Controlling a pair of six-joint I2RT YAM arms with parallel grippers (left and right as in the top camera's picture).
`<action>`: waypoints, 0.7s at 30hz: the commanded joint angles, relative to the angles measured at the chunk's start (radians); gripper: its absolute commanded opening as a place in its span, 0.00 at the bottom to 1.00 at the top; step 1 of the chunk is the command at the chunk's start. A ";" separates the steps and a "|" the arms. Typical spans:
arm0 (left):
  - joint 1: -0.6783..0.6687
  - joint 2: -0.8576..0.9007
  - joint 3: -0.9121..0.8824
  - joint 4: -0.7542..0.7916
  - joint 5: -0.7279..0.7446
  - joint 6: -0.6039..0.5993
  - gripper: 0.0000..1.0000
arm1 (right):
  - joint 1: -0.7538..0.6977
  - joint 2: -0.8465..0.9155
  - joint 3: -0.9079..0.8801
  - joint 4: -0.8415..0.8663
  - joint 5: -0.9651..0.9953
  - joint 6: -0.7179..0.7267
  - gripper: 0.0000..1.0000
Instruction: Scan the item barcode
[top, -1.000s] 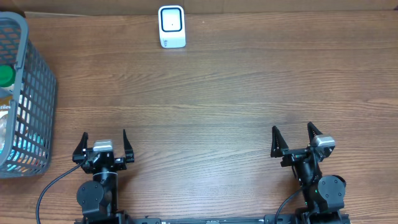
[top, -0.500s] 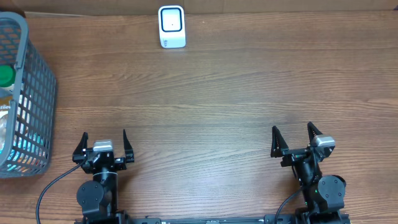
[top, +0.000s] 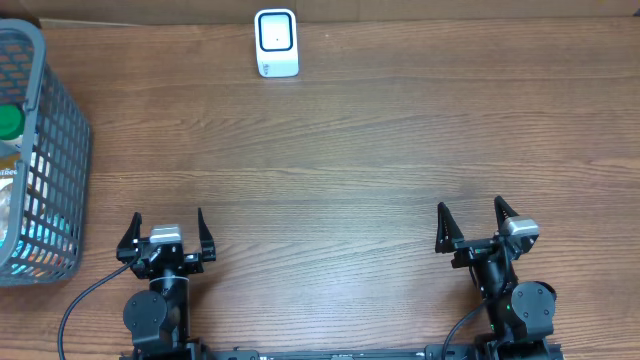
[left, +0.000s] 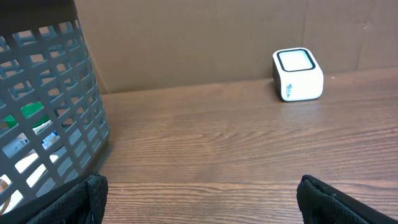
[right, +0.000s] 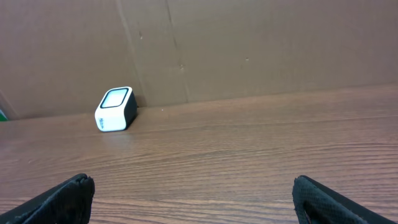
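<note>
1. Overhead, the grey plastic basket (top: 62, 150) is cut off by the frame's left edge. It sits ahead of the left gripper (top: 167, 216) and off to its left.
2. The items inside show only in part through the basket's open top: a round green cap (top: 9, 122) and scraps of blue and white packaging (top: 40, 235). No barcode can be made out on them.
3. The left wrist view shows the same goods as broken patches behind the grid, too chopped up to identify.
4. Both wrist views crop their own black fingers (left: 94, 194) to tips at the bottom corners.
5. The left gripper's jaws are spread wide with nothing between them; the right gripper (top: 470, 206) is the same.
6. The scanner (top: 276, 43), a small white rounded box with a dark-rimmed glossy window on top, stands far ahead of both grippers. It is right of the left one's line and left of the right one's.
7. The table (top: 380, 140) is brown wood-grain with long streaks, and a plain cardboard wall (right: 249, 43) with vertical seams stands behind the scanner.
</note>
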 joint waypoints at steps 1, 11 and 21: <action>-0.006 -0.013 -0.011 0.004 -0.006 0.006 1.00 | -0.001 -0.011 -0.010 0.006 0.000 0.001 1.00; -0.006 -0.013 -0.009 0.009 -0.006 -0.043 1.00 | -0.001 -0.011 -0.010 0.006 0.000 0.001 1.00; -0.006 -0.013 0.032 0.042 -0.006 -0.101 1.00 | -0.001 -0.011 -0.010 0.006 0.000 0.001 1.00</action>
